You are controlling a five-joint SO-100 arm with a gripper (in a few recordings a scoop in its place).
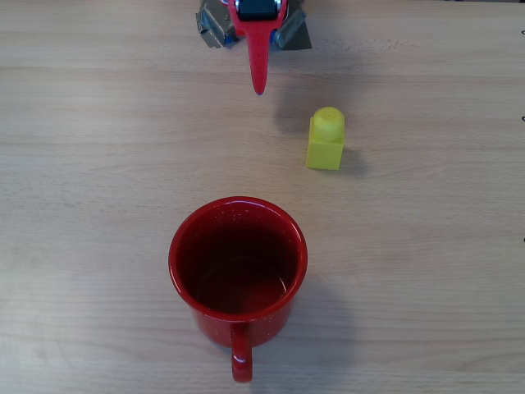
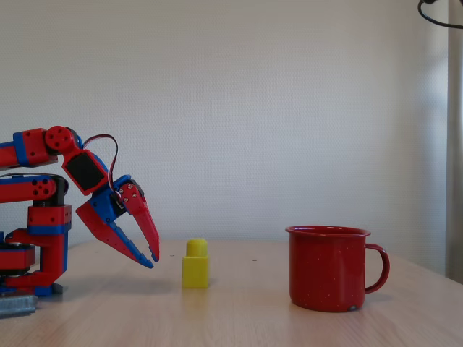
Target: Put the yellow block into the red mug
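The claw point(image 2: 150, 254) is hanging just above the counter point(image 2: 246, 318) with its two fingers closed and nothing between them, tips pointing down and toward the block point(image 2: 195, 264) in the fixed view. The block is standing upright on the counter, stud up, just beside the fingertips but not touching them, and well apart from the mug point(image 2: 329, 267). In the overhead view the red finger point(image 1: 258, 57) is pointing down the picture while the block point(image 1: 326, 141) is sitting to its right and lower, so the claw is not lined up with it yet. The mug point(image 1: 238, 263) is standing open-side up, handle toward the bottom edge, and looks empty. The step in hand appears to be the reach. Doing it well probably means swinging the arm toward the block first, widening the fingers enough to straddle the square body, then lowering so they are closing on the flat sides below the stud, not on the round top, where a grip would likely slip.
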